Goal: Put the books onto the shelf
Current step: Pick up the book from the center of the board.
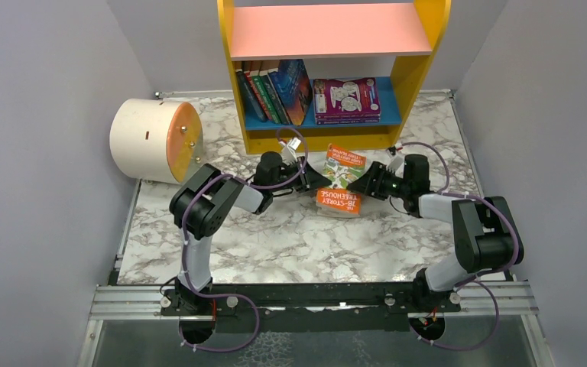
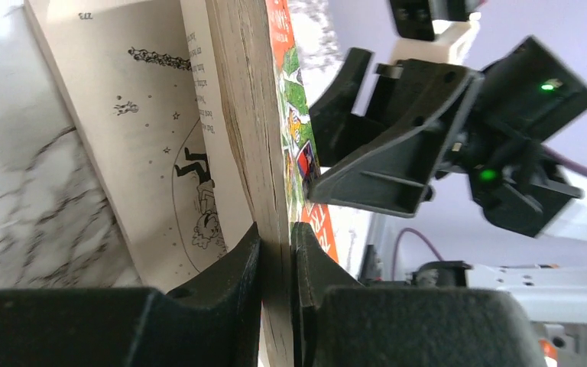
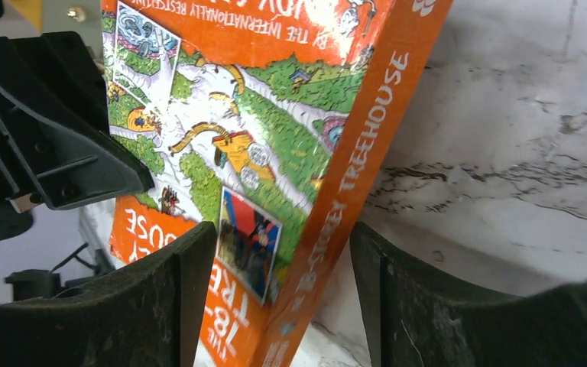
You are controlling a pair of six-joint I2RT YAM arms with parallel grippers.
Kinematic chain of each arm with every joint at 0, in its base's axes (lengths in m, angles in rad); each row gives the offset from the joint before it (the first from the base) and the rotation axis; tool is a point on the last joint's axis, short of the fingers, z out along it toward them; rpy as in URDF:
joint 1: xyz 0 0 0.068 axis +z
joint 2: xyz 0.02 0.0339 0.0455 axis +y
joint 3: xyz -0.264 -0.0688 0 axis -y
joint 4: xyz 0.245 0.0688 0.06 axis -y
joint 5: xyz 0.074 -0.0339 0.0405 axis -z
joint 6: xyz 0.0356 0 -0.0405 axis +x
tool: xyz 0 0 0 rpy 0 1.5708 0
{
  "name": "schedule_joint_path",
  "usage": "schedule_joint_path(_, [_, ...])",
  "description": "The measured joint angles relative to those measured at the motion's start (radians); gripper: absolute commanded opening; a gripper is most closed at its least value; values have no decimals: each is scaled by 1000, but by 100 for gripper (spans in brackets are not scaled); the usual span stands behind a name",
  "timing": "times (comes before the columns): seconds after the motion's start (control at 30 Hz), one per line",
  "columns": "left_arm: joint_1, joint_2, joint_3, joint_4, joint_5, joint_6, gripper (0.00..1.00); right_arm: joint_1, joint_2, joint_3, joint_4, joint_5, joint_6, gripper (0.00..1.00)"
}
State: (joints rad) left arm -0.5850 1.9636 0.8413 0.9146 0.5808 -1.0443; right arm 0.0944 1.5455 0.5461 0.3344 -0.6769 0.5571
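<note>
An orange book, "The 78-Storey Treehouse", is held up over the marble table in front of the shelf, between my two grippers. My left gripper is shut on the book's cover and page block at its fore edge, and a loose inner page splays off to one side. My right gripper stands open astride the book's spine edge, with a gap beside the spine. Several books stand leaning on the blue lower board, and a purple one lies flat beside them.
A cream cylinder with an orange end lies at the table's left, near the left arm's elbow. Grey walls close in both sides. The shelf's yellow base sits just behind the orange book. The pink upper board holds nothing.
</note>
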Motion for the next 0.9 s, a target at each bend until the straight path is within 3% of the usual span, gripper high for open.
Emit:
schedule_joint_path(0.17, [8, 49, -2, 196, 78, -111, 0, -1, 1, -15, 63, -63, 38, 64])
schedule_joint_path(0.4, [23, 56, -8, 243, 150, -152, 0, -17, 4, -40, 135, -142, 80, 64])
schedule_joint_path(0.9, [47, -93, -29, 36, 309, -21, 0, -122, 5, -40, 195, -298, 114, 62])
